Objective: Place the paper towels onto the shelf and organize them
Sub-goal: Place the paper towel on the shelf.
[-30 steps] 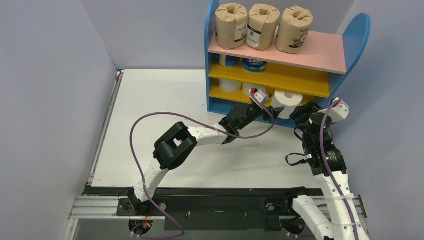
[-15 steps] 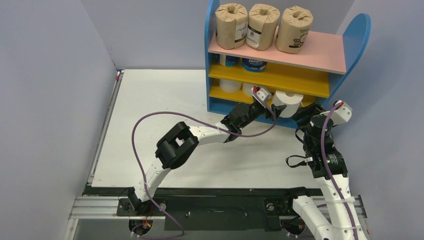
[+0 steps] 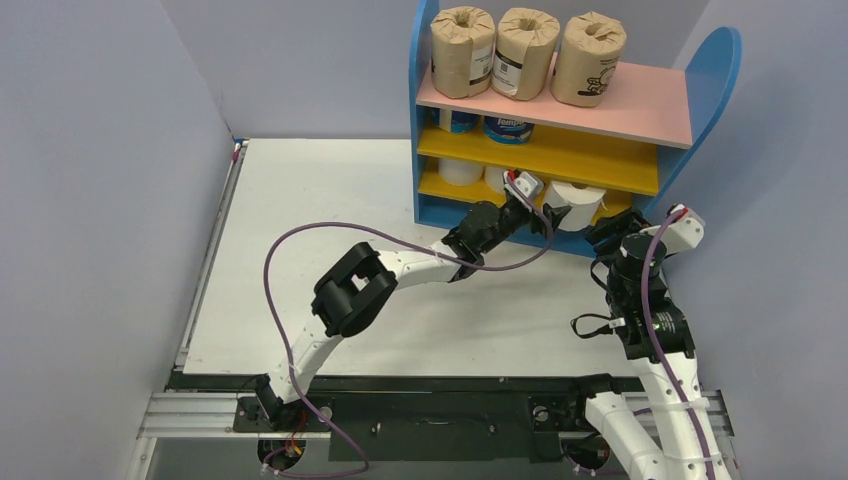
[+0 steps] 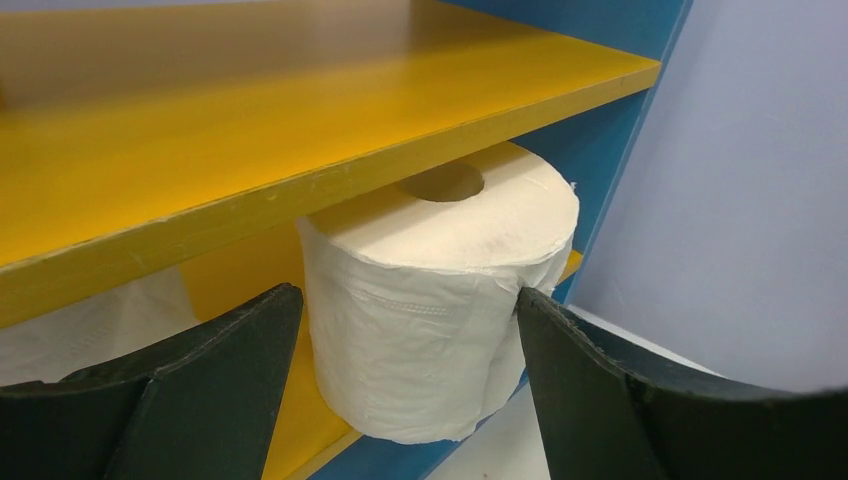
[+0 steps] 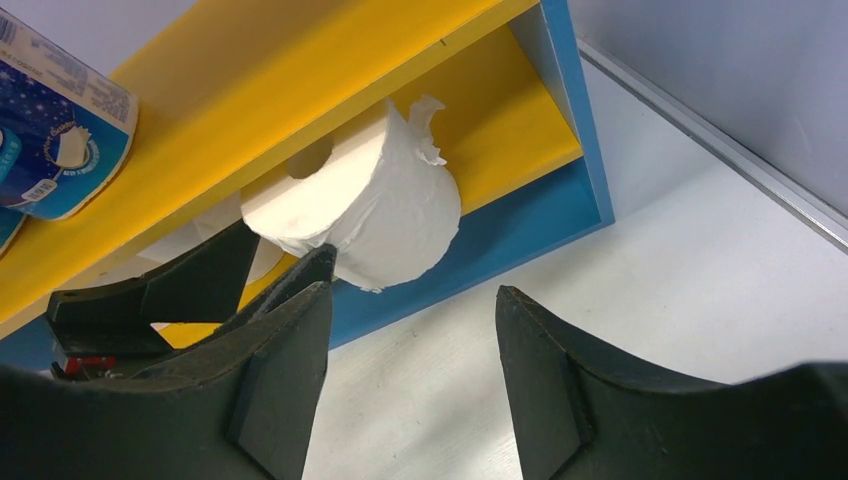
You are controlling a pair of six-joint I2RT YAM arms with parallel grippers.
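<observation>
- Grey-blue walls [image 3: 100,150] stand round a white table [image 3: 320,200], and the shelf [image 3: 418,120] sits at the back of it.
- Toward the shelf's left end the work looks done: brown rolls [image 3: 522,50] on the pink top [image 3: 640,105], blue-and-white rolls [image 3: 508,128] on the middle board [image 4: 300,130], a plain white roll [image 3: 460,170] on the bottom board [image 5: 500,130].
- Near the shelf's right end, the left gripper [image 4: 407,295] pinches the held white roll [image 5: 370,215] from both sides. It stands upright at the front edge of the bottom board, partly under the middle board.
- I think the next job is to slide it deeper. Go low and level, so its top does not bump the middle board.
- A loose paper flap [image 5: 425,125] sticks up and could catch.
- Let go only when it sits flat, fully on the shelf.
- Right of the shelf's front, the right gripper [image 5: 412,290] is partly open and holds nothing.
</observation>
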